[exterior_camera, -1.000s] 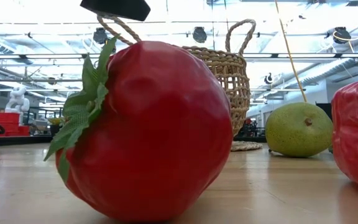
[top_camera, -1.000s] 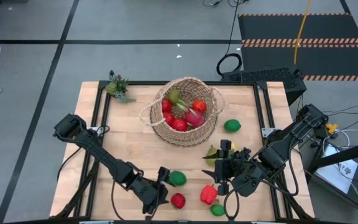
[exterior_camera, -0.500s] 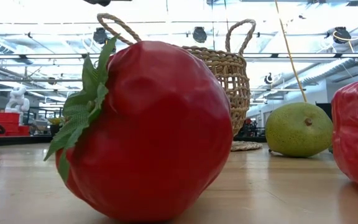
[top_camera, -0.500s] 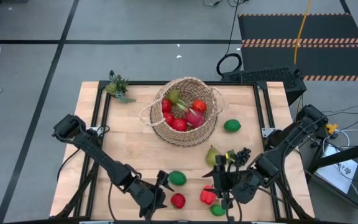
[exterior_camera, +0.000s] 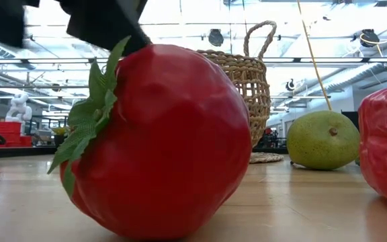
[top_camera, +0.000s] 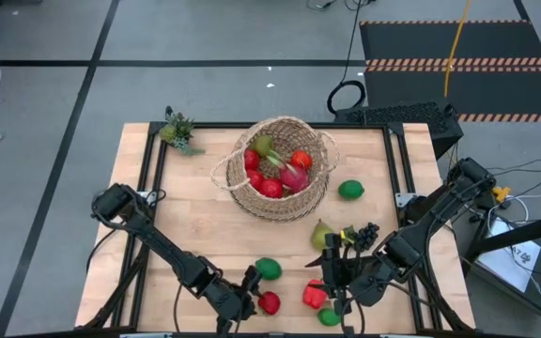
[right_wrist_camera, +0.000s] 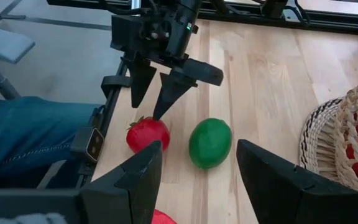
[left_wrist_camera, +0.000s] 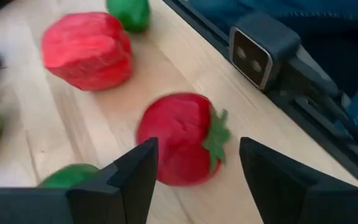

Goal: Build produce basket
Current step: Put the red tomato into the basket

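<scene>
1. I have the left gripper [top_camera: 249, 294] at the near edge of the table [top_camera: 195, 216], fingers spread apart and holding nothing, hanging over the red strawberry-like fruit [top_camera: 269, 302].
2. In the left wrist view that red fruit [left_wrist_camera: 179, 138] sits between my two dark fingers [left_wrist_camera: 126, 180], leafy green cap toward the table's edge rail; I cannot tell whether either finger touches it.
3. The right wrist view shows the left gripper [right_wrist_camera: 160, 87] from across the table: its fingertips point down just above the red fruit [right_wrist_camera: 148, 135], with a green lime [right_wrist_camera: 210, 144] just beside that fruit.
4. The right gripper [top_camera: 338, 274] hovers near the front right of the table, fingers open and empty, beside the red pepper [top_camera: 314, 294].
5. The basket [top_camera: 278, 167] stands toward the far middle of the table, well apart from both grippers.
6. Count in the basket: about four red pieces, one pink piece and one green one, though they overlap.
7. Count loose on the table: three green limes, one at [top_camera: 351, 190], one at [top_camera: 268, 268], one at the front edge [top_camera: 329, 317]; one pear [top_camera: 321, 234]; one bunch of dark grapes [top_camera: 364, 232]; one red pepper; one red fruit.
8. A small green spiky plant [top_camera: 178, 130] lies at the far left corner.
9. The low view is filled by the red fruit [exterior_camera: 156, 141], with the pear [exterior_camera: 323, 140] and basket [exterior_camera: 244, 81] behind.
</scene>
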You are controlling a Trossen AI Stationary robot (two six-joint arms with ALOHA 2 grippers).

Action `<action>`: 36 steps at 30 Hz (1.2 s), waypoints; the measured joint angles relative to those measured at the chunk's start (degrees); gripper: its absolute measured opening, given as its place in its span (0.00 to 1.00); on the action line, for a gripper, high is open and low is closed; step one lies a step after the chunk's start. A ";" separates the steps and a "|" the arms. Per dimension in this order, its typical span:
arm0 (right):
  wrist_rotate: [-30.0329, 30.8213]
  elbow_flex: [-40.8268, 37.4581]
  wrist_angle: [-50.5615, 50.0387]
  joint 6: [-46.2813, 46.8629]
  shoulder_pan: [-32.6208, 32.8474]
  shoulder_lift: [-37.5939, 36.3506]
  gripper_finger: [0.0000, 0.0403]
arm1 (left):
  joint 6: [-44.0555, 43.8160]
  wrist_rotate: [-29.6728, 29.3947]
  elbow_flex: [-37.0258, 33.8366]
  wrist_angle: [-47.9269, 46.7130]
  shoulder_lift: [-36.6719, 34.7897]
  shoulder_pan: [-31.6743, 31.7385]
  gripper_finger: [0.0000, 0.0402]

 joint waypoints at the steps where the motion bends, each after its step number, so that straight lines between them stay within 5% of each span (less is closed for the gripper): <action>1: 0.00 0.00 0.00 -0.01 0.00 0.00 0.50 | 1.04 0.18 -0.01 -0.48 -0.10 -0.03 0.56; 10: 0.00 0.00 -0.04 -0.50 0.00 0.00 0.50 | 6.87 -0.84 0.01 5.47 -0.25 2.71 0.59; 20: -1.27 0.00 -0.06 -0.03 0.00 0.00 0.50 | -1.22 3.55 0.01 2.83 -0.18 3.84 0.97; 36: -1.27 0.00 -0.10 -0.25 0.00 -0.04 0.50 | -0.80 7.81 -0.01 6.30 4.33 5.12 0.92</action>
